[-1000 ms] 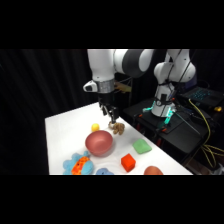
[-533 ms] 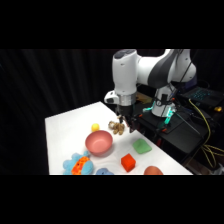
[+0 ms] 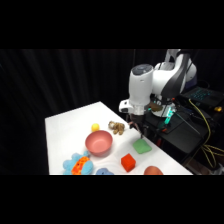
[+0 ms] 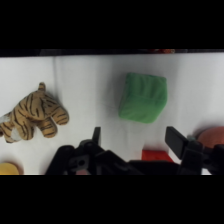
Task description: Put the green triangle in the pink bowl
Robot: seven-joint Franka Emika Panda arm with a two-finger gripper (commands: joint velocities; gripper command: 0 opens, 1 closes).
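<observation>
the gripper [image 4: 132, 142] has its two fingers spread wide apart and holds nothing, hanging just over the green triangle [image 4: 143, 97], which lies flat on the white table [image 3: 70, 130] beside a toy tiger [image 4: 34, 117], with the pink bowl [image 3: 98, 142] farther off.

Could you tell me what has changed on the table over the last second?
The gripper has swung across from above the toy tiger to hang above the green triangle, its fingers open and holding nothing. The bowl, tiger, green triangle and orange-red cube stayed where they were.
</observation>
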